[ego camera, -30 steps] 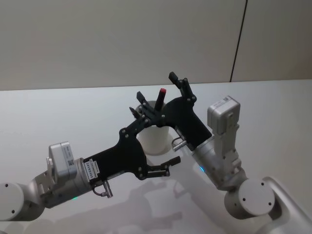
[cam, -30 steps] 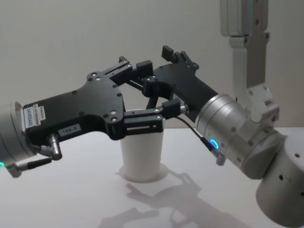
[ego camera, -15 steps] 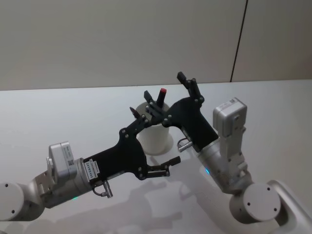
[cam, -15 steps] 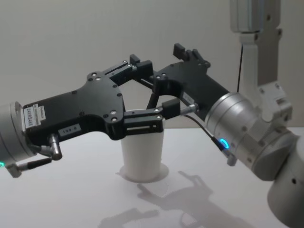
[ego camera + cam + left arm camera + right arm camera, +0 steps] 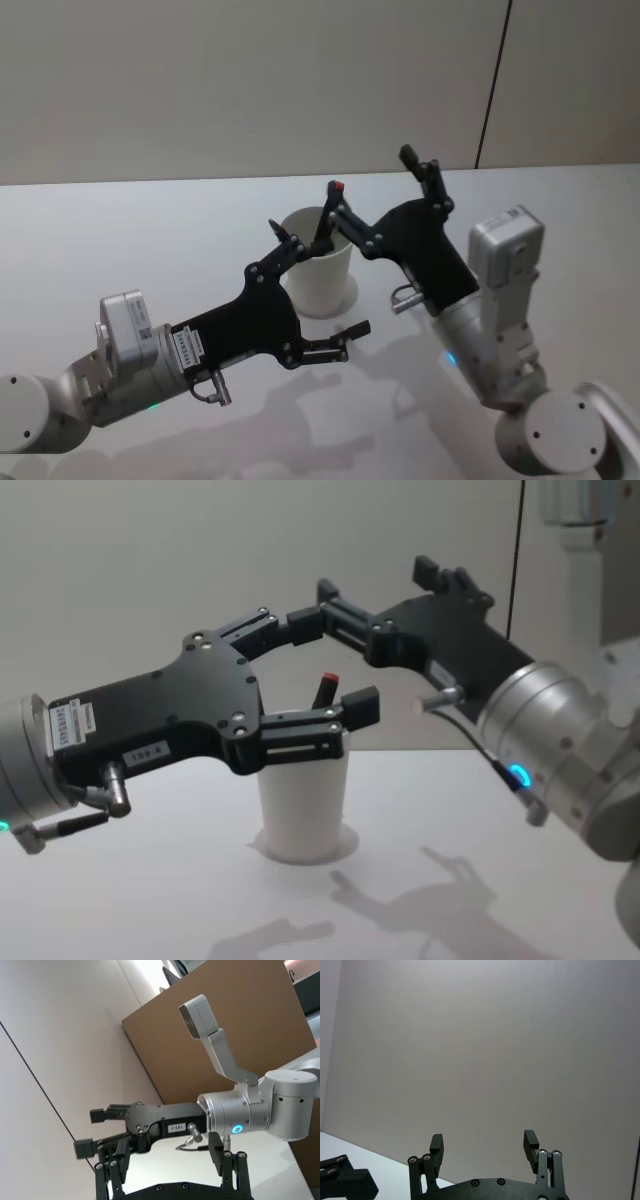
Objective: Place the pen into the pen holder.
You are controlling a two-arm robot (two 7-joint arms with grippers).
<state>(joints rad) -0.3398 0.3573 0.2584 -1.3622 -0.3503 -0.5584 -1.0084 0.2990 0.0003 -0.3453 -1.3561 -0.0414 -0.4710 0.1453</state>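
Since both arms crowd one cup, the risks sort themselves by nearness to the robot, with the pen holder as the landmark:

Left gripper [image 5: 320,675]: nearest of the working parts, reaching to the pen holder from the robot's left. Its fingers stand wide apart and hold nothing, one above the rim and one just in front of it.
Risk at the left gripper: a careless sweep or drop here could clip the rim and tip the cup, because the lower finger looks close to touching it.
Pen holder [image 5: 318,275]: upright on the white table [image 5: 120,240], between the two grippers.
Pen [image 5: 325,226]: already inside the pen holder, leaning, with its red-tipped end above the rim.
Risk at the pen: it probably rests loose against the rim, so any knock to the cup may throw it out.
Right gripper [image 5: 375,188]: just beyond and to the right of the pen holder, raised above rim height, fingers spread wide and empty.
Risk at the right gripper: its near finger is close to the pen's tip and could snag it on retreat.
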